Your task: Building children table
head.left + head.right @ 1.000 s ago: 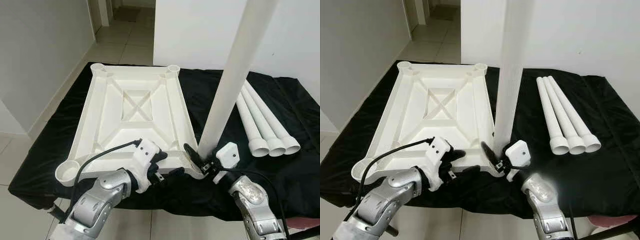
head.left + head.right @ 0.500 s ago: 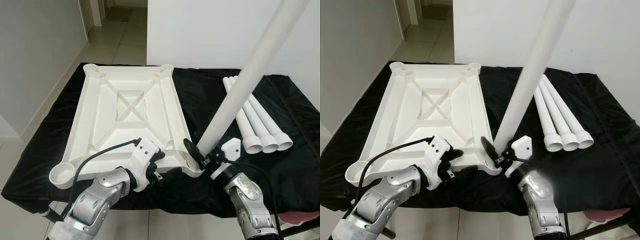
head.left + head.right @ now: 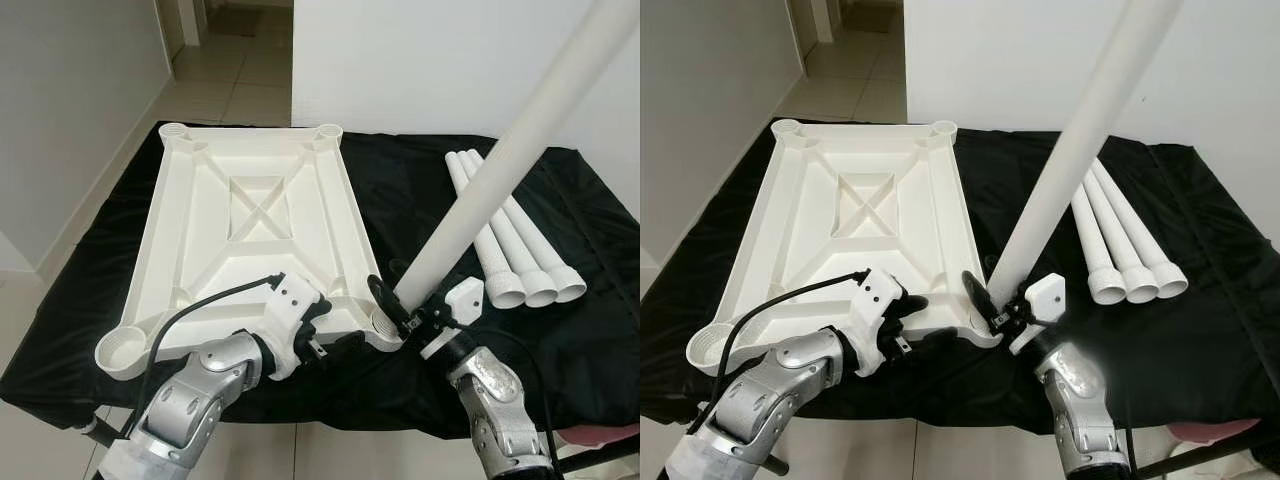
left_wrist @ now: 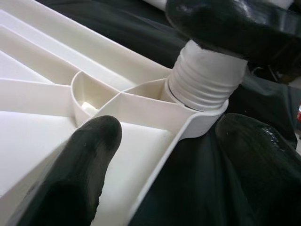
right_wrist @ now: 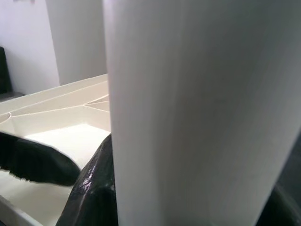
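Since a second ago the white leg [image 3: 510,170] has been tipped from nearly upright to a lean toward the robot's right. Its ribbed end is shown by the left wrist view seated in the corner socket [image 4: 203,101] of the upturned tabletop [image 3: 250,230]. The right gripper [image 3: 403,318] is clamped around its base; the left gripper [image 3: 328,335] straddles the tabletop's near edge, fingers spread. Three spare legs [image 3: 510,245] lie beside it on the black cloth [image 3: 590,330].

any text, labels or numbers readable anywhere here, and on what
None can be read. The white tabletop, the leg in the right gripper, the three spare legs, the black cloth and the left gripper all show plain surfaces.
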{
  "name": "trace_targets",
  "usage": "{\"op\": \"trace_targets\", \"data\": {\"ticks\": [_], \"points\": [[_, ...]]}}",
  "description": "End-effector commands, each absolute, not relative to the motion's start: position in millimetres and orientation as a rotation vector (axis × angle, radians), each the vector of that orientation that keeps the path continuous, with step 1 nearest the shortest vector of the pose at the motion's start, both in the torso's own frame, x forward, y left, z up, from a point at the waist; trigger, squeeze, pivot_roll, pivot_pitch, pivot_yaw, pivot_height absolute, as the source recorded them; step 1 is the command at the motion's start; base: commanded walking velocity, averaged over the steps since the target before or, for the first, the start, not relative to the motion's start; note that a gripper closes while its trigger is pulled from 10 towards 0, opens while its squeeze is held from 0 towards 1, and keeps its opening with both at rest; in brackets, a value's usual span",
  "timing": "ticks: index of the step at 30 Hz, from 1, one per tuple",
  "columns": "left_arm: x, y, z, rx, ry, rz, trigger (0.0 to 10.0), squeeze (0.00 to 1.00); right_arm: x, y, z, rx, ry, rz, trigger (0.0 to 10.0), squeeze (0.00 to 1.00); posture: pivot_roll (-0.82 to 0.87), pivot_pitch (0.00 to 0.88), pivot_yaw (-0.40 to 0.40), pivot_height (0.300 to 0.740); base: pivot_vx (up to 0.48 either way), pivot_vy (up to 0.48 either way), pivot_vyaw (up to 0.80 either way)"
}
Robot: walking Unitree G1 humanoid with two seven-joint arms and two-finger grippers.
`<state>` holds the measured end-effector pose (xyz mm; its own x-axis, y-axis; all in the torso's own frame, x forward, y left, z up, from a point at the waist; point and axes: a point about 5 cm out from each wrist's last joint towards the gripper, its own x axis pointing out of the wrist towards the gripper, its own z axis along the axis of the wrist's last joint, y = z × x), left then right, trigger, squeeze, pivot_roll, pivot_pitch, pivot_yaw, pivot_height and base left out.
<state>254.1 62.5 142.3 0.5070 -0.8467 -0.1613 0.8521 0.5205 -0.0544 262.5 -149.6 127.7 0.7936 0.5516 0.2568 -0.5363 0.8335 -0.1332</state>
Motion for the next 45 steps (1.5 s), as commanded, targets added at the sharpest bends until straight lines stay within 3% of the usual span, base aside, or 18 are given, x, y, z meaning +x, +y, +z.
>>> {"op": "trace_targets", "data": {"ticks": [1, 22, 31, 45], "points": [[257, 64, 144, 0.048, 0.174, -0.982, 10.0, 0.0, 258, -153, 100, -0.06, -0.155, 0.564, 10.0, 0.0, 0.02, 0.069, -0.03, 0.74, 0.0, 0.0, 0.0], [263, 63, 148, 0.058, 0.159, -0.967, 10.0, 0.0, 266, -143, 106, -0.188, -0.106, 0.745, 10.0, 0.0, 0.02, 0.061, -0.031, 0.74, 0.0, 0.0, 0.0], [262, 62, 147, 0.053, 0.161, -0.963, 10.0, 0.0, 269, -151, 101, -0.03, -0.037, 0.681, 10.0, 0.0, 0.02, 0.065, -0.034, 0.74, 0.0, 0.0, 0.0], [260, 60, 146, 0.053, 0.16, -0.971, 10.0, 0.0, 272, -153, 98, 0.017, -0.002, 0.621, 10.0, 0.0, 0.01, 0.061, -0.037, 0.74, 0.0, 0.0, 0.0]]}}
